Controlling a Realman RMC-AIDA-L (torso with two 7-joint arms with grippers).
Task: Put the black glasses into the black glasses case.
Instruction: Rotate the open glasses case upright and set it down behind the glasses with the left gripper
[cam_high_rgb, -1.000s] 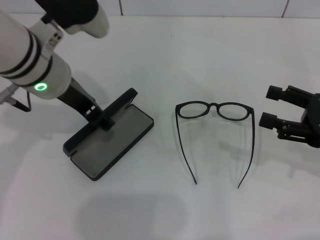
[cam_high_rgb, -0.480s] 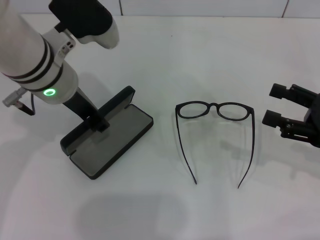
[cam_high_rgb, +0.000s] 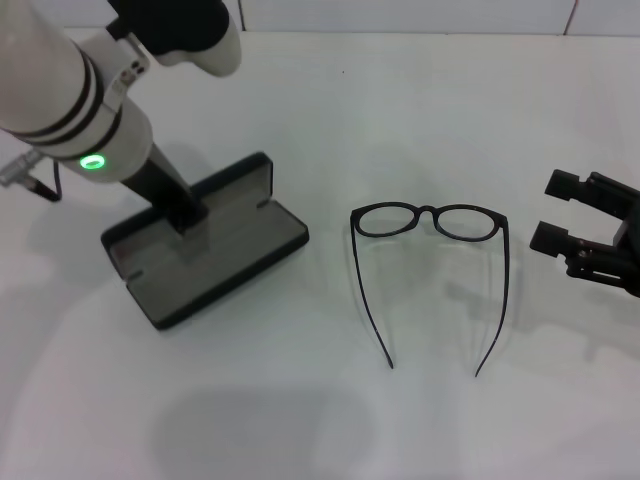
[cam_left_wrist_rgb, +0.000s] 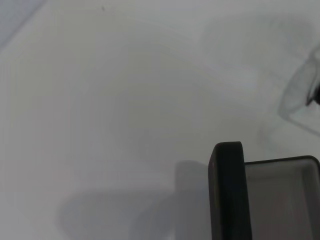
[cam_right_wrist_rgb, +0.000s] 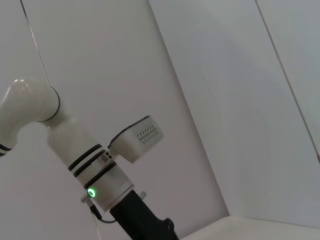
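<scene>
- Black glasses (cam_high_rgb: 430, 222) lie on the white table (cam_high_rgb: 300, 420), unfolded, lenses on the far side, both temple arms running toward the near edge. Nothing touches them.
- Right gripper (cam_high_rgb: 560, 212) sits right of the glasses, near them but clear of the frame, well above the table; fingers spread apart, nothing between them.
- Black glasses case (cam_high_rgb: 205, 255) lies left of the glasses, apart from them, open, grey lining up. The lid's far rim stands up on the side away from the glasses' temple tips.
- Left gripper (cam_high_rgb: 183, 217) is down at the case, further left of the glasses, its black tip on the case's far-left part, on the lid's raised rim. Cannot tell whether its fingers are clamped or loose: the arm hides them.
- Left arm (cam_high_rgb: 70, 110) rises from there toward the far left, white with black bands and a green light.
- Left wrist view: case lid rim (cam_left_wrist_rgb: 227, 192) and a corner of the grey tray, bare table around; a blurred bit of the glasses (cam_left_wrist_rgb: 300, 90) at the picture's edge.
- Right wrist view: looks away from the glasses, shows the left arm (cam_right_wrist_rgb: 90, 165) against a wall (cam_right_wrist_rgb: 225, 90).
</scene>
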